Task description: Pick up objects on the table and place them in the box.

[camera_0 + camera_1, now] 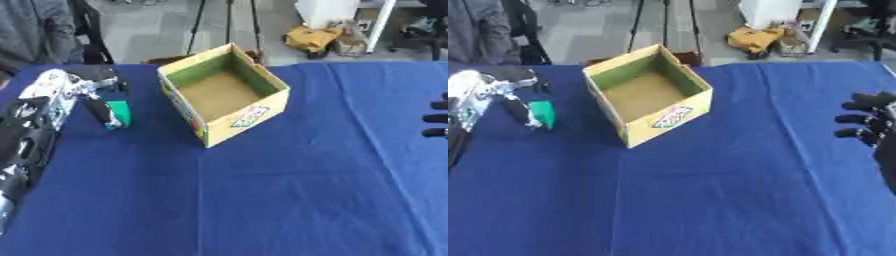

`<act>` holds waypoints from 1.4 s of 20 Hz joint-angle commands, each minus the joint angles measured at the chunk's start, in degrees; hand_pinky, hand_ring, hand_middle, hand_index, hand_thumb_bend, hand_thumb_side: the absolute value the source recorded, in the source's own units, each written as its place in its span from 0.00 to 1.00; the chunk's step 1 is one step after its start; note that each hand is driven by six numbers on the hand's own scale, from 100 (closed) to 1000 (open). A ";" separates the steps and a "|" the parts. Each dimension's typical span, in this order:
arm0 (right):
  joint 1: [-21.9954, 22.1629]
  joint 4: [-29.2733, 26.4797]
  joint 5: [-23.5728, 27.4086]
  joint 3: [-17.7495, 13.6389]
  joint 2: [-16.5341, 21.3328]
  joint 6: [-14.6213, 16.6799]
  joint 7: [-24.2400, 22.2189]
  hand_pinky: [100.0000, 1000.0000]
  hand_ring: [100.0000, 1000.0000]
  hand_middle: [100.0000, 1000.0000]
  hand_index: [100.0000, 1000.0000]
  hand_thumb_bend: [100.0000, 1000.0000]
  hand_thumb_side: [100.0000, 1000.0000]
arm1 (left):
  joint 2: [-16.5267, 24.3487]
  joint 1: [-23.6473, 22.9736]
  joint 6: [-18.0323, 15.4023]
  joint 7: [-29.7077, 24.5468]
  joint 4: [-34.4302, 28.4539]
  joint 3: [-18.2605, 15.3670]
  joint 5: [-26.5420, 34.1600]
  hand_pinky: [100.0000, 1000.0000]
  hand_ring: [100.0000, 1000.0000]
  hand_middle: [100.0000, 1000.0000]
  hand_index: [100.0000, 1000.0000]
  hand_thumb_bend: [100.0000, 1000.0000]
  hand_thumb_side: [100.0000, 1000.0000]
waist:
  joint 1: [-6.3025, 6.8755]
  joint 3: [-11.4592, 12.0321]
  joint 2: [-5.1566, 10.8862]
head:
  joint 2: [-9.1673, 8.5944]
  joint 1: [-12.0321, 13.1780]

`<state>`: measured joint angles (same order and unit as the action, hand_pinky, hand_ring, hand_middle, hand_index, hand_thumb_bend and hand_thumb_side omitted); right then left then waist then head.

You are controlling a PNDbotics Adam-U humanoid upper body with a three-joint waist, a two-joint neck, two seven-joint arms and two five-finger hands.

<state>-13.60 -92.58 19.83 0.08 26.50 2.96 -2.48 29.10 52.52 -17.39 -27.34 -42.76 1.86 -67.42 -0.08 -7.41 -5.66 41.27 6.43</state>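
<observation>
Left hand (92, 102), fingers curled on green object (121, 114) left of box (223, 95), could drop it; right hand (872, 122) idle, fingers relaxed.

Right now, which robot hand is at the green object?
The left robot hand, beside the open yellow box, has its fingers open at the green object. The right robot hand sits idle at the far right edge.

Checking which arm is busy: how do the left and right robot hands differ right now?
The left robot hand is at the green object, fingers open; the right robot hand holds nothing. Left is beside the cardboard box; right sits idle at the table's far right edge. Both are over the blue tablecloth.
</observation>
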 commanded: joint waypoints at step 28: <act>-2.07 -0.76 -0.74 -0.24 1.12 0.13 -0.39 0.55 0.66 0.68 0.79 0.00 0.88 | 4.05 2.36 0.18 -1.99 0.44 -1.70 0.28 0.69 0.72 0.69 0.77 0.57 0.18 | 0.50 -1.86 -2.53 | -1.56 0.55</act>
<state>-14.86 -92.57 19.68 0.37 26.50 2.95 -2.72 30.96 53.52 -16.91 -29.33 -41.78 0.80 -66.97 0.54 -9.19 -8.88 40.22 6.91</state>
